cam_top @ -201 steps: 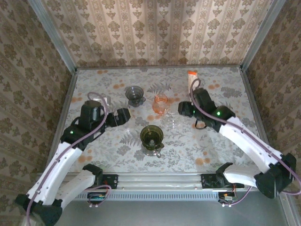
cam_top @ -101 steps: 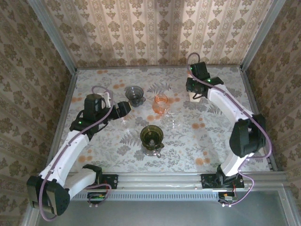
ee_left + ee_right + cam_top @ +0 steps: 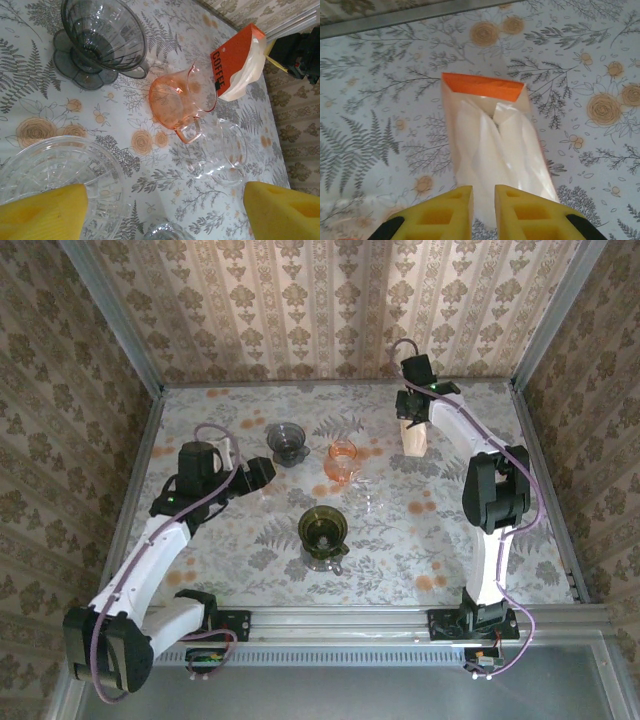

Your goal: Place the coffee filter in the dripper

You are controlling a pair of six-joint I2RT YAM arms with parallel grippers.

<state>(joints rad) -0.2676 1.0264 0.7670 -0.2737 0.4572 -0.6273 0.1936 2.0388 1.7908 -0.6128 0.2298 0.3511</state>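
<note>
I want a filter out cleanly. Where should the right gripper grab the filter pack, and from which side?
Probably the loose white end of the filter pack, nearest the right gripper, coming from the side opposite the orange header. The pack lies flat with the header at the far end, and its thin paper edge points at the fingertips.

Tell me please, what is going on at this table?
Two robot arms are preparing to put a coffee filter in a dripper. The right gripper is at one end of the filter pack, which lies at the far right of the table. Its fingers are close together; whether they pinch the pack is unclear. The left gripper hangs open beside a clear glass dripper, with no filter in it.
</note>
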